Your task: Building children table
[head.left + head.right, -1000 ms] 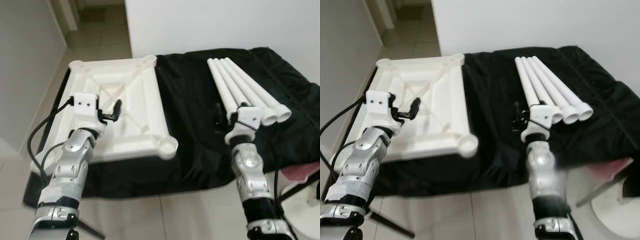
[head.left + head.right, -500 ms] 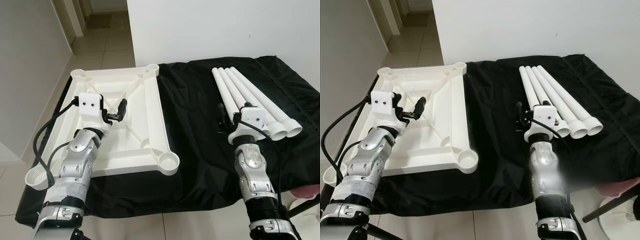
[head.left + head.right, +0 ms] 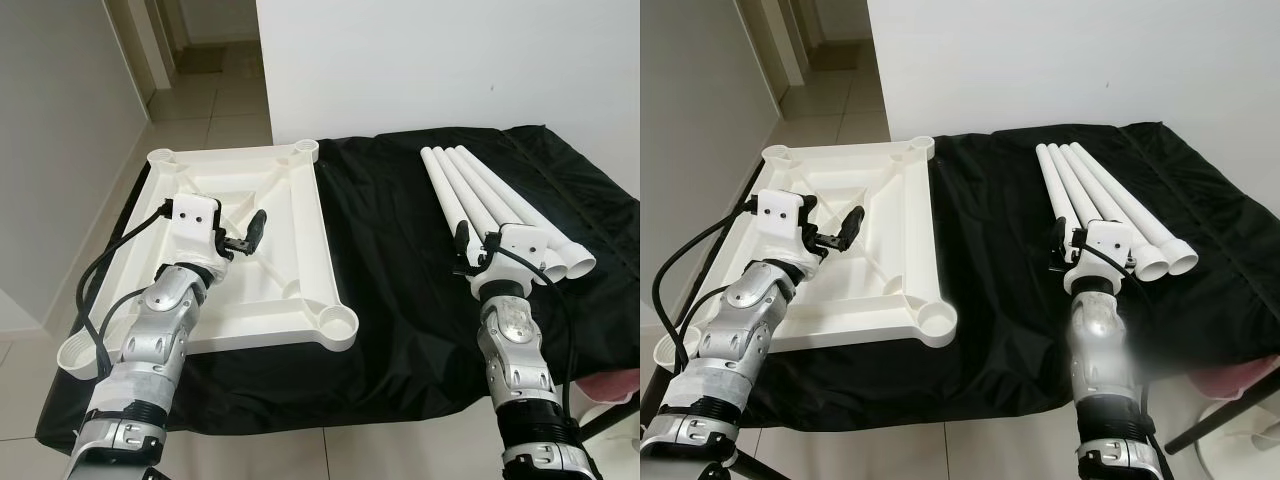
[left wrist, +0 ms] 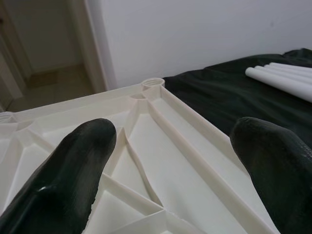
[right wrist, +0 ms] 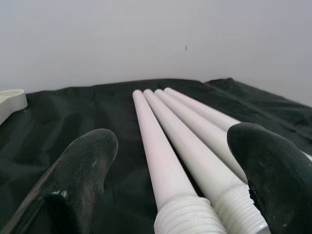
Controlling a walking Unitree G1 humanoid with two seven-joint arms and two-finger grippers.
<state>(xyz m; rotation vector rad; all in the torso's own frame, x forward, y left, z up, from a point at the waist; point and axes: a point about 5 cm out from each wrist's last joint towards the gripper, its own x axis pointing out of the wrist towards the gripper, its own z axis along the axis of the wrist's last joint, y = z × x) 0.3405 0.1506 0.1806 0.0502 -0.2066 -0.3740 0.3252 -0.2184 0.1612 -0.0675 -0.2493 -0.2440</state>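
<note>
Here, the upturned white plastic tabletop (image 3: 240, 250) lies left on the black cloth (image 3: 400, 260), sockets up for four white threaded legs (image 3: 500, 205) at right. The right gripper (image 5: 168, 195) straddles them, spread; the left gripper (image 4: 180, 161), also spread, hovers over the tabletop.

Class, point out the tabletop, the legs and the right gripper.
tabletop (image 3: 300, 215): left eye view, right side rail.
legs (image 3: 470, 185): left eye view, middle of a tube.
right gripper (image 5: 170, 161): right wrist view, midway between fingertips.
</note>
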